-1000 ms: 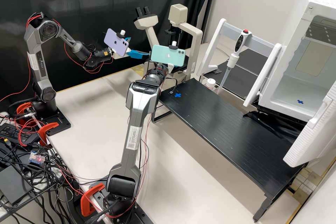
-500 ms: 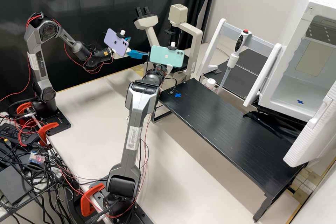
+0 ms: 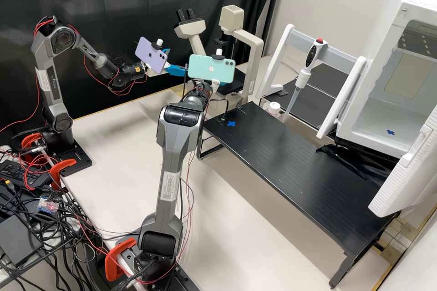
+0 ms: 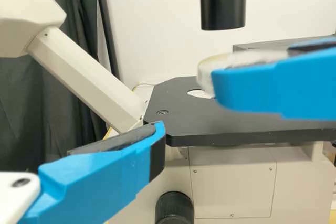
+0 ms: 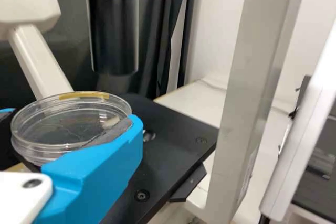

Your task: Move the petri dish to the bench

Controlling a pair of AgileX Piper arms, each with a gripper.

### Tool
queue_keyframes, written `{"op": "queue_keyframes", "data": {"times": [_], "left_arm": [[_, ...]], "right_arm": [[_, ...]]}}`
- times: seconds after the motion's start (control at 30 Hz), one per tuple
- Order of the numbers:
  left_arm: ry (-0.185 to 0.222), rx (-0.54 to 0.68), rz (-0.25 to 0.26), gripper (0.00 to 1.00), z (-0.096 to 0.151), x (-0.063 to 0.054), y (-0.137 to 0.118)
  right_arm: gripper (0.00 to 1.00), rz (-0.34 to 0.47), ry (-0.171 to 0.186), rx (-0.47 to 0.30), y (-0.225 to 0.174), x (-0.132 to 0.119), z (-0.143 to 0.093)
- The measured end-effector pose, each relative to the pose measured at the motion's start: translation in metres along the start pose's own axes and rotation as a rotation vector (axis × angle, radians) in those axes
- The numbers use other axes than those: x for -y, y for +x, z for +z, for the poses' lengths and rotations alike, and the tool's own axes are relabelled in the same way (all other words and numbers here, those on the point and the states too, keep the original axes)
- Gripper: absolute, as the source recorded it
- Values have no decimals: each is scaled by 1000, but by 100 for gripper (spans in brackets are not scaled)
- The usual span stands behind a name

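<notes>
Right gripper (image 5: 72, 121) has the petri dish (image 5: 68, 124) pinched by its sides, roughly level, presumably to keep lid and contents settled. Dish hangs by the microscope stage (image 5: 173, 142); the black bench (image 3: 296, 173) lies to the right and nearer. Left gripper (image 4: 189, 111), fingers spread wide, waits at far left, perhaps leaving the carry to its partner.

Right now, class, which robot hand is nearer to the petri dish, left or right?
Right. The right hand holds the petri dish between its fingers near the microscope stage; the left hand is open beside the microscope, apart from the dish.
</notes>
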Motion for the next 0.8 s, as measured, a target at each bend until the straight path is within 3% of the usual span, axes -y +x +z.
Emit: {"op": "queue_keyframes", "data": {"times": [0.27,0.5,0.67,0.8], "left_arm": [[0,0,0,100,0,0,0],[0,0,0,100,0,0,0],[0,0,0,100,0,0,0],[0,0,0,100,0,0,0]], "right_arm": [[0,21,-8,6,-24,1,7],[0,-1,-75,2,-69,5,18],[0,42,-147,-16,-109,-7,34],[0,82,-123,-4,-130,-15,45]]}}
